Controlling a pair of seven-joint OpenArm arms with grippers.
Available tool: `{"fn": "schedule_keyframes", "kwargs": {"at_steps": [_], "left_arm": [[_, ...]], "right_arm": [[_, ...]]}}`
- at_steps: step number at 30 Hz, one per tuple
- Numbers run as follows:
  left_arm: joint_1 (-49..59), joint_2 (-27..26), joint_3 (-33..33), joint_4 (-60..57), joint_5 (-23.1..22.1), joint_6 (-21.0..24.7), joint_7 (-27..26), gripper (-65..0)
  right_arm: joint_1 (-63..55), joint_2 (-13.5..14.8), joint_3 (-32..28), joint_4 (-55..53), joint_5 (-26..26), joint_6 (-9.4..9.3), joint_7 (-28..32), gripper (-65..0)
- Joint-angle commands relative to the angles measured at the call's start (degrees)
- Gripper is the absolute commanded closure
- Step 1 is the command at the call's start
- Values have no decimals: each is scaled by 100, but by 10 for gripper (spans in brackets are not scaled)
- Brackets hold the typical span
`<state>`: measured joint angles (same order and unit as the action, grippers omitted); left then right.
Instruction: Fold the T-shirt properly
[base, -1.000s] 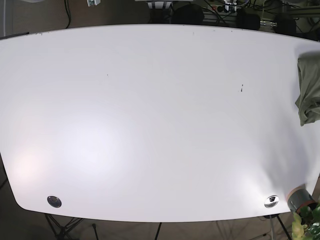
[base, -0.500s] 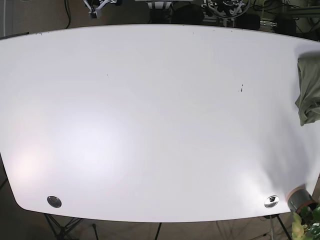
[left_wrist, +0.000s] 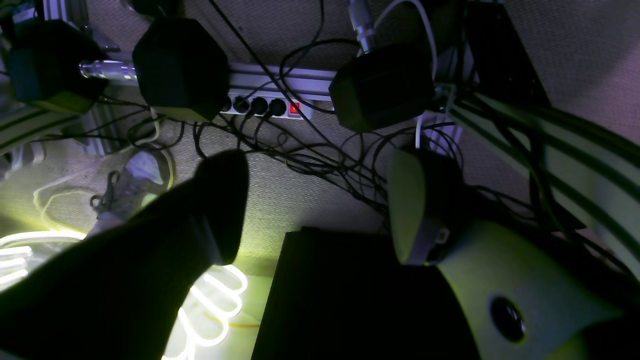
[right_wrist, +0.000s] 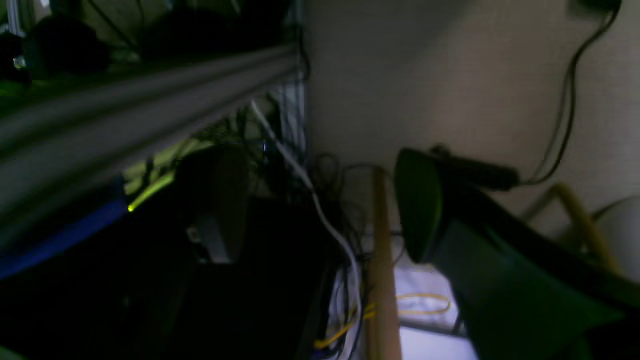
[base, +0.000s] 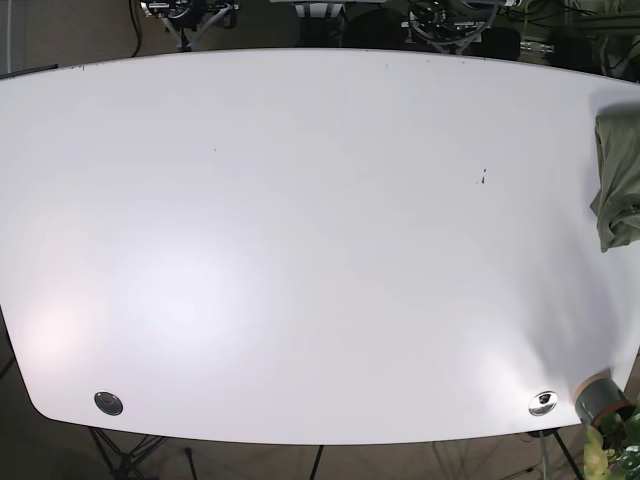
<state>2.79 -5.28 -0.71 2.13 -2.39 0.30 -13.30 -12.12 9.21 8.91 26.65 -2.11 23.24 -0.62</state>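
The T-shirt (base: 620, 180) is an olive-green crumpled bundle lying at the far right edge of the white table (base: 300, 250), partly cut off by the frame. Both arms only peek in beyond the table's back edge: the left arm (base: 445, 15) at the top right, the right arm (base: 185, 10) at the top left, each far from the shirt. In the left wrist view my left gripper (left_wrist: 315, 200) stands open over the floor with nothing between its fingers. My right gripper (right_wrist: 320, 200) is likewise open and empty in the blurred right wrist view.
A power strip (left_wrist: 270, 92) and tangled cables lie on the floor below the left gripper. A wooden post (right_wrist: 382, 260) stands under the right gripper. Two metal grommets (base: 108, 403) (base: 543, 403) sit near the table's front edge, beside a grey plant pot.
More of both arms has come into view along the table's back edge. The T-shirt has not moved.
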Motion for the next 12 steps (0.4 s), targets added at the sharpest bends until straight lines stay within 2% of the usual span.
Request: {"fn": "schedule_keyframes", "kwargs": {"at_steps": [1, 4, 12], "left_arm": [[-28, 31, 14, 46, 15, -16, 121, -392], [-63, 31, 23, 46, 15, -25, 306, -392], [-160, 5, 23, 46, 15, -25, 297, -392]], "right_arm": [[65, -38, 2, 29, -75, -8, 49, -422], [117, -47, 2, 29, -84, -8, 49, -422], [144, -38, 2, 20, -92, -8, 49, -423]]}}
